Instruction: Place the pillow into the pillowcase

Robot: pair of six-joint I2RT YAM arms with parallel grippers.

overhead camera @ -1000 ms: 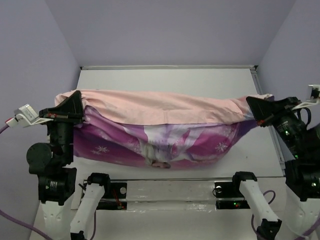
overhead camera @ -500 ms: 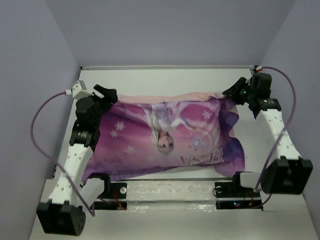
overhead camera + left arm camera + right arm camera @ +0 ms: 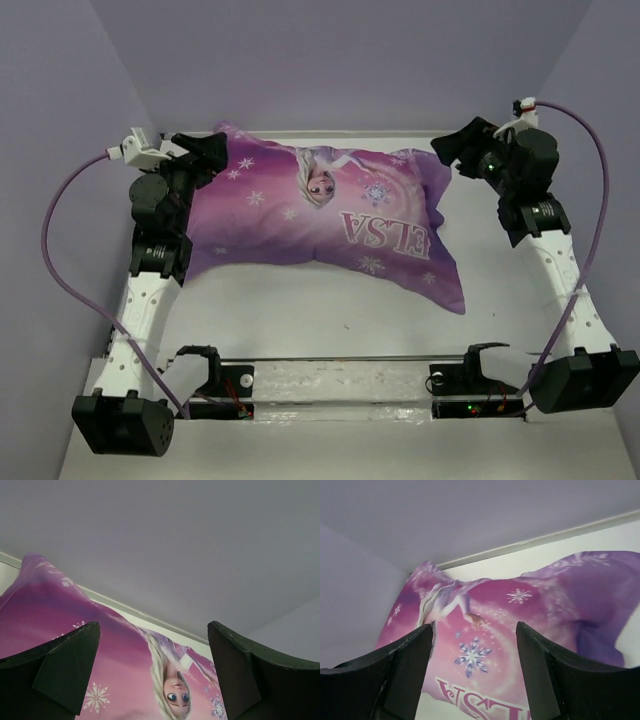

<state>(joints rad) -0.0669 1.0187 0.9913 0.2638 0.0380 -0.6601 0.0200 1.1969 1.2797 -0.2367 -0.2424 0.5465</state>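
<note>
The pillowcase [image 3: 320, 215] lies plump on the far half of the table, printed face up, with the princess and the "ELSA" lettering upside down. The pillow is hidden; no white fabric shows. My left gripper [image 3: 208, 158] hovers at the case's far left corner, open with nothing between its fingers. My right gripper [image 3: 452, 150] hovers at the far right corner, also open and holding nothing. The left wrist view looks out between wide jaws [image 3: 152, 645] at the princess print [image 3: 175, 690]. The right wrist view shows its gripper [image 3: 474, 630] above the snowflake print [image 3: 472, 655].
The white table [image 3: 300, 300] is walled by lilac panels at the back and sides. A clear rail with the arm mounts [image 3: 340, 380] runs along the near edge. Purple cables [image 3: 60, 240] loop out beside both arms.
Both grippers have opened and let go of the pillowcase. The case, held up stretched between them a second ago, has swung over and now lies at the back of the table.
</note>
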